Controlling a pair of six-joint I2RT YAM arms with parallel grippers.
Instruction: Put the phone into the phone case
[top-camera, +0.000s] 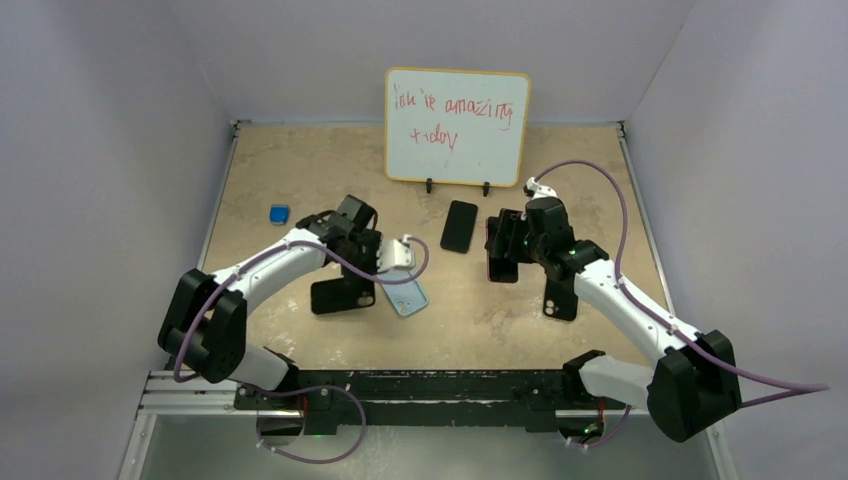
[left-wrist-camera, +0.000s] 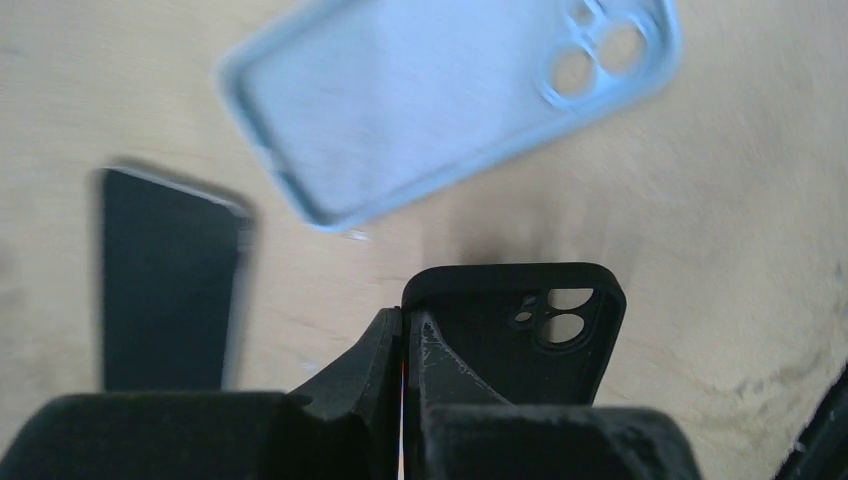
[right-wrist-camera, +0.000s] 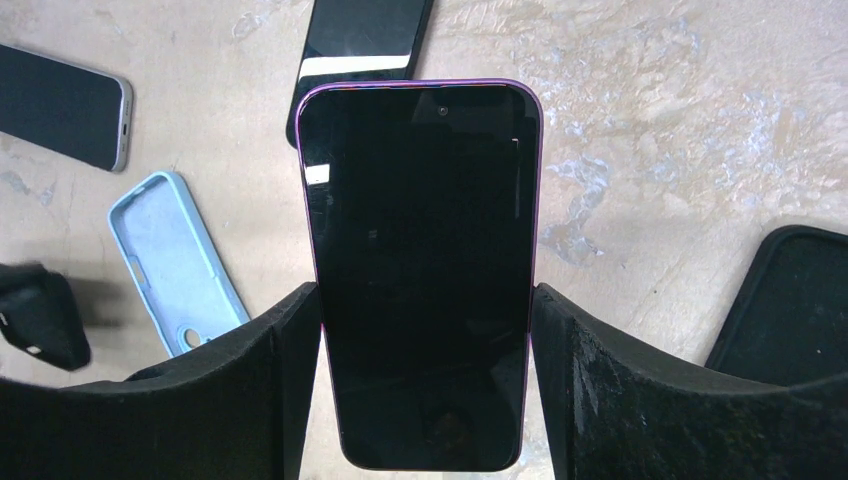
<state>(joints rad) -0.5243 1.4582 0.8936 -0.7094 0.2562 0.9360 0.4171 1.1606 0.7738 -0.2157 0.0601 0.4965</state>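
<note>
My right gripper (right-wrist-camera: 425, 300) is shut on the phone (right-wrist-camera: 420, 250), a black screen with a thin reddish rim, and holds it by its long sides above the table. In the top view this gripper (top-camera: 505, 252) is right of centre. The light blue phone case (top-camera: 405, 296) lies open side up left of centre. It also shows in the left wrist view (left-wrist-camera: 430, 110) and the right wrist view (right-wrist-camera: 175, 260). My left gripper (left-wrist-camera: 403, 315) is shut on the side wall of a black phone case (left-wrist-camera: 530, 335), just left of the blue case.
An all-black phone (top-camera: 460, 226) lies before the whiteboard (top-camera: 457, 125). A dark slab with a grey rim (left-wrist-camera: 165, 280) lies beside the left gripper. Another black case (top-camera: 560, 300) lies near the right arm. A small blue cube (top-camera: 279, 213) sits at the left.
</note>
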